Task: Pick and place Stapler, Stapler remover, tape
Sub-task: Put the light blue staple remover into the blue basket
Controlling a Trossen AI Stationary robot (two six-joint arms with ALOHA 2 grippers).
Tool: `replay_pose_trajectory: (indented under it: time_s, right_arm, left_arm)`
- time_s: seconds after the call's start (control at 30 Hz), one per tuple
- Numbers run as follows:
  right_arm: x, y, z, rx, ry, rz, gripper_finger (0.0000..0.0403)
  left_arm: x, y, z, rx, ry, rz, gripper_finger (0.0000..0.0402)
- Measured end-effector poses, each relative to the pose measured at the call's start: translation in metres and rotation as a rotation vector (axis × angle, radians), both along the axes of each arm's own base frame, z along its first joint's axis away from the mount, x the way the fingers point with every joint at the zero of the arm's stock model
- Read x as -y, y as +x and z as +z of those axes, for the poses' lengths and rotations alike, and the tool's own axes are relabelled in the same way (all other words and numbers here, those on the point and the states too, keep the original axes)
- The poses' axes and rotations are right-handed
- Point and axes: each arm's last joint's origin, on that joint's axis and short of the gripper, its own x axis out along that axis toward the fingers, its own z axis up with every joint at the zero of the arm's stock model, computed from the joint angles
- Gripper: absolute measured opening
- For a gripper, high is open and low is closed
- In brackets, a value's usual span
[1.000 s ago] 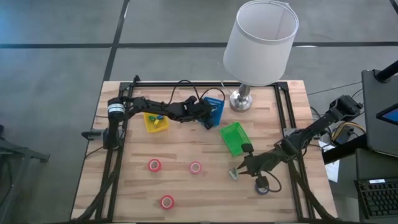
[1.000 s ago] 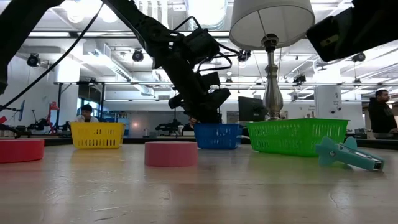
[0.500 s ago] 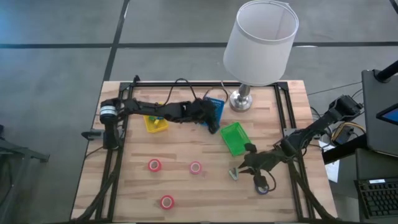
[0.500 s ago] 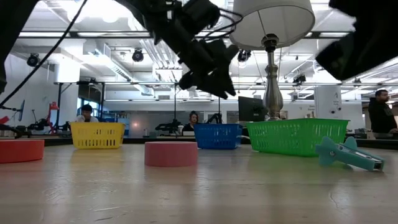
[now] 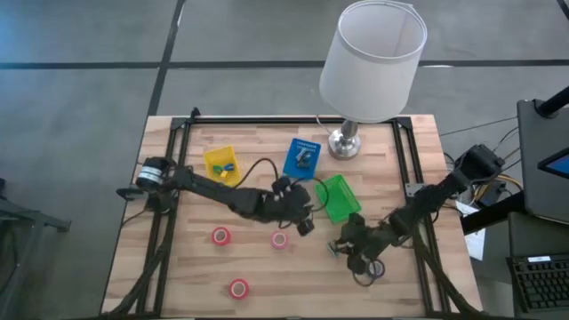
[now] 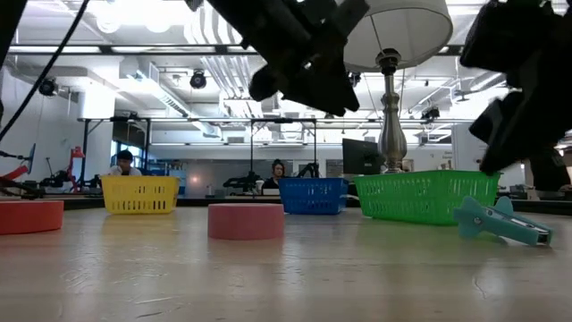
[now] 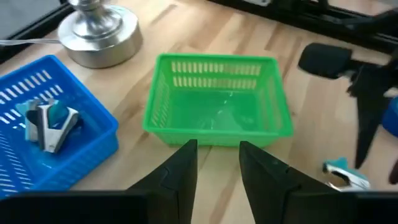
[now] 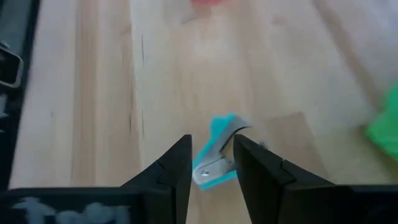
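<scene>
A teal stapler remover [image 5: 336,248] lies on the table near the green tray [image 5: 337,197]. My right gripper [image 8: 210,146] is open and slants down at this remover [image 8: 214,160], which lies just past its fingertips; I cannot tell whether they touch. My left gripper [image 7: 217,146] is open and empty, above the table between the green tray and a pink tape roll [image 5: 279,239]. Two red tape rolls [image 5: 220,236] [image 5: 238,287] lie flat nearer the front. A second remover [image 7: 50,121] lies in the blue tray [image 5: 302,157]. No stapler shows plainly.
A lamp [image 5: 345,142] with a white shade stands at the far edge behind the trays. The yellow tray [image 5: 220,165] at the far left holds small coloured pieces. A black frame [image 5: 404,169] runs along the table's sides. Bare wood lies at the near left.
My left gripper has left the blue tray, risen, and swung toward the near edge, to beside the green tray; the blue tray with its remover is now uncovered. My right gripper has sunk toward the teal remover and rolled about its own axis. The remover has stayed put.
</scene>
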Motion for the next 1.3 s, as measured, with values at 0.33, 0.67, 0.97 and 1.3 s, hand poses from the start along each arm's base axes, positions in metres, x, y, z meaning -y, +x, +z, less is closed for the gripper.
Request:
replay_pose_trajectory:
  time_s: [0.33,0.67,0.97,1.3]
  right_arm:
    - [-0.012,0.019,-0.01,-0.151,-0.047,-0.241,0.0126]
    - [-0.02,0.03,-0.02,-0.189,-0.023,-0.317,0.0123]
    - [-0.022,0.031,-0.012,-0.207,0.023,-0.335,0.0123]
    - [-0.026,0.034,-0.026,-0.246,0.018,-0.352,0.0099]
  left_arm:
    - [0.023,-0.006,-0.002,-0.02,-0.008,-0.045,0.0119]
    - [0.023,-0.007,-0.003,-0.027,0.0,-0.048,0.0119]
    - [0.023,-0.008,-0.004,-0.048,0.006,-0.048,0.0119]
    - [0.023,-0.008,-0.005,-0.049,0.006,-0.049,0.0119]
